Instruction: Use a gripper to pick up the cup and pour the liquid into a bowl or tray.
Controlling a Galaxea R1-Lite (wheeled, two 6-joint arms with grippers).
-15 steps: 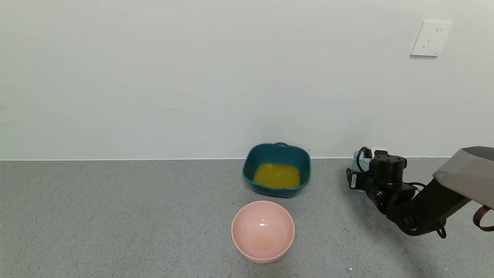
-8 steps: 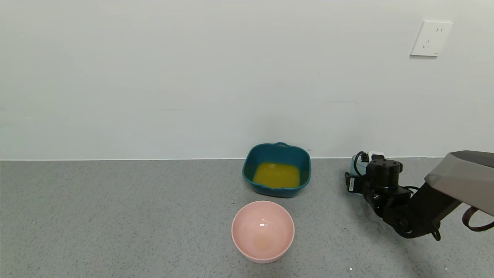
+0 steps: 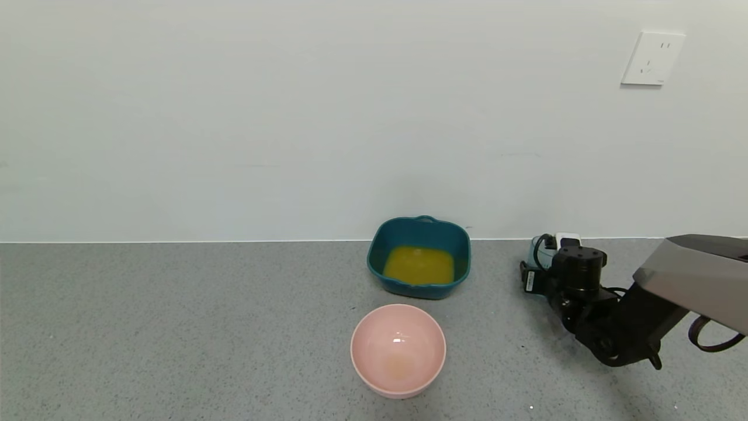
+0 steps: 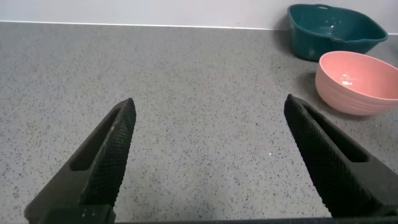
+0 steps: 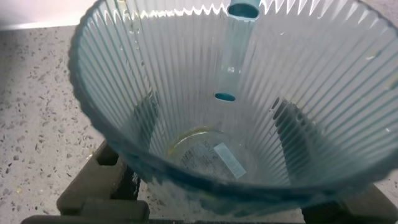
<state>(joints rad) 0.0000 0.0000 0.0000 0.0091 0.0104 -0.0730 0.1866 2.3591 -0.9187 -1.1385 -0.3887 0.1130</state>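
**Cup emptied, juice in the teal dish**

Nearest us in the head view stands the pink bowl [image 3: 398, 349], upright on the grey speckled surface [image 3: 175, 327], with only a faint yellowish stain at its bottom. Just beyond it, apart from it, sits the teal dish [image 3: 419, 257], its small tab handle turned toward the wall [image 3: 292, 117]. The juice [image 3: 418, 265] lies pooled across the dish's floor.

To our right, well apart from both bowls, our right gripper [image 3: 540, 266] is low over the surface near the wall, and the cup [image 3: 539, 252] shows only as a pale sliver beyond the arm's black wrist. From the right wrist view we look straight into the ribbed cup [image 5: 230, 118]: it is upright and empty but for a thin yellowish ring at its base. The jaws stand dark on either side of it, low against its walls, clasping it.

Our left gripper [image 4: 208, 158] hovers well above bare surface, off to the left of the bowls, its jaws spread wide and holding nothing.

High on the wall at the right is a white socket [image 3: 653, 58].
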